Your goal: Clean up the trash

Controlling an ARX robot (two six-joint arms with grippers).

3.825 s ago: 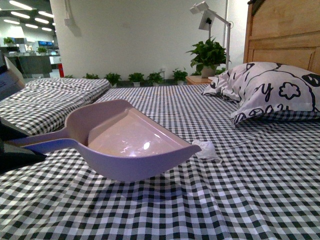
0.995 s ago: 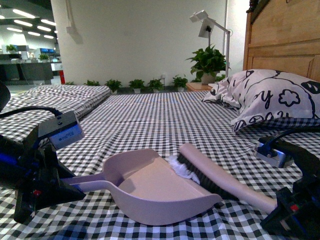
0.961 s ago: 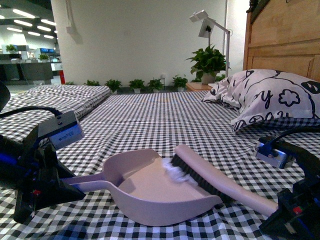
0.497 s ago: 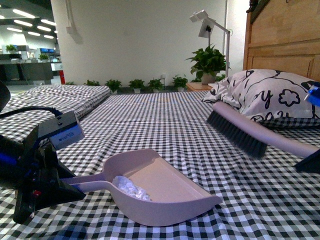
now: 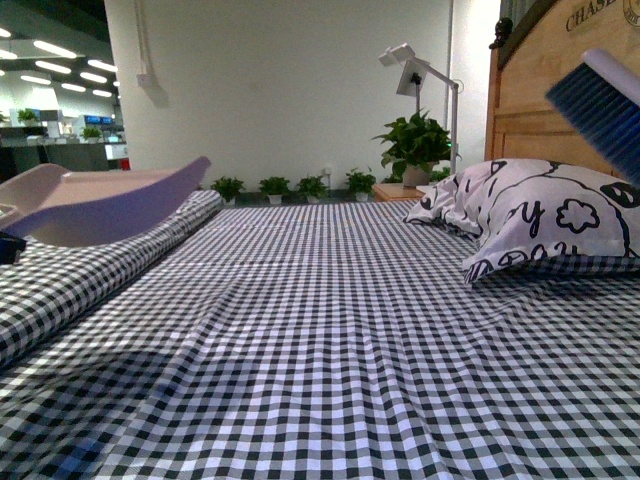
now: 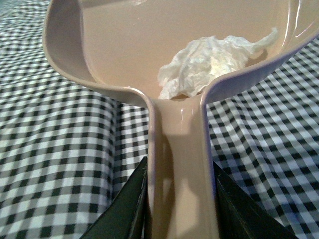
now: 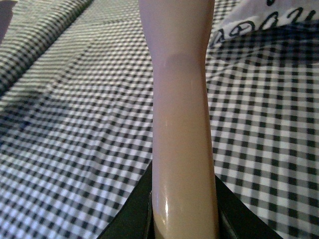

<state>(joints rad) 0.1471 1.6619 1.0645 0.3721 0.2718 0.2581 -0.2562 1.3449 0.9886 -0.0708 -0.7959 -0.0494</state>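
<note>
The trash, a crumpled white paper wad (image 6: pixel 209 64), lies inside the pale purple dustpan (image 6: pixel 149 45) near where its handle starts. My left gripper (image 6: pixel 180 209) is shut on the dustpan's handle. In the front view the dustpan (image 5: pixel 110 205) is held up at the far left above the bed, and the wad is hidden inside it. My right gripper (image 7: pixel 183 214) is shut on the brush's pale handle (image 7: pixel 182 124). The brush's bristle head (image 5: pixel 600 105) shows raised at the top right of the front view. Only a sliver of the left gripper shows in the front view.
The bed is covered by a black-and-white checked sheet (image 5: pixel 330 330). A white pillow with black doodles (image 5: pixel 540 215) lies at the right against a wooden headboard (image 5: pixel 545 110). A folded checked quilt lies on the bed at the left, and a lamp (image 5: pixel 420 70) and potted plants (image 5: pixel 415 130) stand behind.
The brush swept the paper wad into the dustpan, then lifted away to the upper right. The dustpan with the wad in it has risen off the sheet and moved left.
</note>
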